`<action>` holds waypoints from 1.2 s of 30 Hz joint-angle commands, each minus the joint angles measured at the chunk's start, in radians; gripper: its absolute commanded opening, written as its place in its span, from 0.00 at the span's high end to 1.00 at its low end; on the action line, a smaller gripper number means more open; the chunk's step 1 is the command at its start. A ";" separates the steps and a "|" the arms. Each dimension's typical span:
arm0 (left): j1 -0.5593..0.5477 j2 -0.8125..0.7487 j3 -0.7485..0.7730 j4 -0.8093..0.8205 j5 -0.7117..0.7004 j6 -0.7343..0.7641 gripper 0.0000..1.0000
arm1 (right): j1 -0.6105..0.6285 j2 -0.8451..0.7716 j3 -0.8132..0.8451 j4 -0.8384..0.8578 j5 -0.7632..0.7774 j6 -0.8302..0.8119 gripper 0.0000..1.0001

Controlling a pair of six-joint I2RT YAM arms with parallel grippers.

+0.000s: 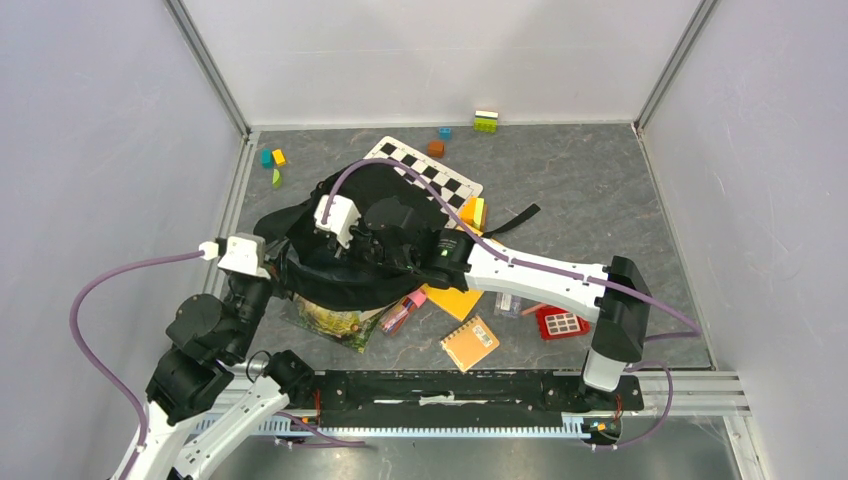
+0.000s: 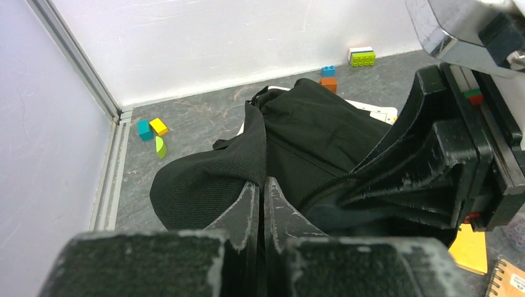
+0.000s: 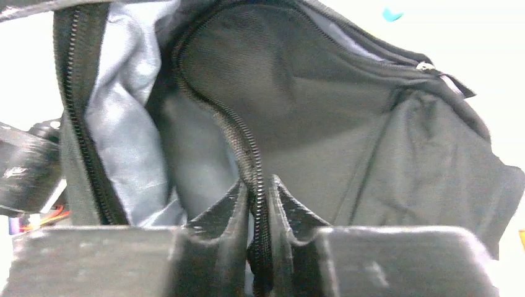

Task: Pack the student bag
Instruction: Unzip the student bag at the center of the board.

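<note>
Left of centre on the table [image 1: 600, 200], the student bag [image 1: 335, 285] lies slumped over a checkered board [image 1: 440, 180] and a picture book [image 1: 335, 322], its mouth turned toward the right arm. The left gripper [image 2: 261, 192] has its fingers pressed together on a fold of black fabric at the bag's left edge, apparently to anchor that side so the bag neither slides nor collapses. The right gripper [image 3: 259, 192] reaches in from the opposite side, and its wrist view shows the two fingers nipped on the zip-lined rim [image 3: 247, 148] of the main opening, with grey lining [image 3: 124, 111] beyond and nothing that I can see inside. Held at two points like this, the mouth can be pulled wide, which I judge to be the step in hand: opening the bag before anything goes in. An orange notebook [image 1: 470, 343], a red calculator [image 1: 561, 322] and a bundle of pens [image 1: 398, 314] lie near the bag's right side, not yet packed, within the right arm's reach
</note>
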 commanded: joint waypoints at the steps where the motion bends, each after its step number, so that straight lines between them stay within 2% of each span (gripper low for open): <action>1: 0.001 0.019 0.023 0.069 -0.032 0.016 0.98 | 0.009 -0.031 0.030 0.079 0.109 -0.008 0.92; 2: 0.001 0.025 0.019 0.069 -0.058 0.014 0.98 | 0.009 -0.055 0.025 0.094 0.133 0.005 0.99; 3: 0.001 0.036 0.016 0.066 -0.096 0.015 0.98 | 0.009 -0.080 0.012 0.114 0.163 0.026 1.00; 6: 0.001 0.081 0.007 0.053 -0.210 -0.015 0.98 | 0.009 -0.198 -0.084 0.238 0.295 0.063 1.00; 11: 0.001 0.102 -0.038 0.100 -0.307 -0.063 0.98 | 0.000 -0.365 -0.268 0.409 0.561 0.052 1.00; 16: 0.001 0.099 -0.084 0.138 -0.392 -0.073 0.98 | -0.049 -0.488 -0.437 0.481 0.727 0.086 1.00; 21: 0.001 0.079 -0.140 0.149 -0.439 -0.100 0.98 | -0.139 -0.605 -0.622 0.532 0.769 0.180 1.00; 28: 0.001 0.078 -0.158 0.186 -0.408 -0.028 0.98 | -0.190 -0.629 -0.689 0.531 0.766 0.212 1.00; 36: 0.001 0.152 -0.098 0.254 -0.432 0.075 0.98 | -0.252 -0.605 -0.739 0.523 0.791 0.258 1.00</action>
